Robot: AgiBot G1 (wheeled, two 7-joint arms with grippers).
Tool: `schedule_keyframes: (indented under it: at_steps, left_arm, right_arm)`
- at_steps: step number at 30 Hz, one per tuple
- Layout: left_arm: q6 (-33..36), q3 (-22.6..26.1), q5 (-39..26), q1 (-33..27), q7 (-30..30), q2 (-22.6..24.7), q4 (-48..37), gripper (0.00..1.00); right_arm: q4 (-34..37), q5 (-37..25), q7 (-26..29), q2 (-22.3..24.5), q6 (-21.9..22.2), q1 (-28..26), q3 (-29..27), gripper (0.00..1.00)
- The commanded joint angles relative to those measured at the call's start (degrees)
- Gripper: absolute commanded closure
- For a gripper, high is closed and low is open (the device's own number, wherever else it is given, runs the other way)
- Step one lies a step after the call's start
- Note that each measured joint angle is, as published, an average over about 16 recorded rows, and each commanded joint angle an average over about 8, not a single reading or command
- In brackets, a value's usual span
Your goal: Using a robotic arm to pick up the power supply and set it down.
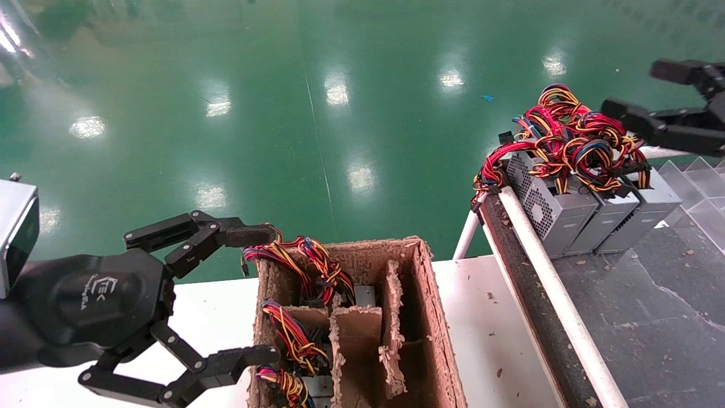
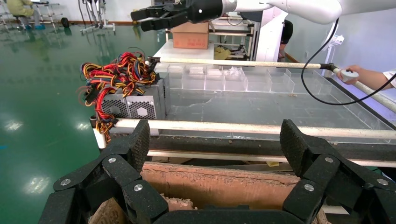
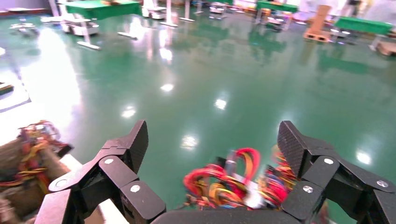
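Note:
Three grey power supplies [image 1: 552,209] stand side by side at the far end of the dark bench, their red, yellow and blue wires [image 1: 572,141] bunched on top. My right gripper [image 1: 635,88] hangs open just beside and above those wires, nothing between its fingers; the wires [image 3: 233,179] show below it in the right wrist view. More power supplies with wire bunches [image 1: 306,266] sit in the left compartments of the brown cardboard box [image 1: 430,317]. My left gripper [image 1: 263,294] is open and empty at that box's left side, over its edge [image 2: 219,184].
The box rests on a white table [image 1: 487,317]. A white rail [image 1: 544,272] edges the dark bench [image 1: 651,317]. Clear plastic dividers [image 1: 702,181] line the bench's far right. A person's hand [image 2: 369,77] holds a rail beyond it. Green floor lies ahead.

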State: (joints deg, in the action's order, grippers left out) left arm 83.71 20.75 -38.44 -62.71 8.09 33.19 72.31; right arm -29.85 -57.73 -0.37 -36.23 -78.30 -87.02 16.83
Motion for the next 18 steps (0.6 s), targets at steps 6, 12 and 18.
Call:
schedule_keyframes:
  at_steps: [6,12,18]
  left_arm:
    - [0.0,0.0,0.0,0.0,0.0,0.0,0.0,0.0]
    - [0.0,0.01,0.0,0.0,0.0,0.0,0.0,0.0]
    - [0.0,0.01,0.01,0.0,0.0,0.0,0.0,0.0]
  right_arm:
    - [-8.8,3.19,2.24,0.24,-1.49,5.12,-0.16,0.0]
    - [-16.34,5.93,4.15,0.45,-2.76,9.51,-0.3,0.0]
    - [-23.87,8.66,6.07,0.66,-4.04,13.89,-0.44,0.0]
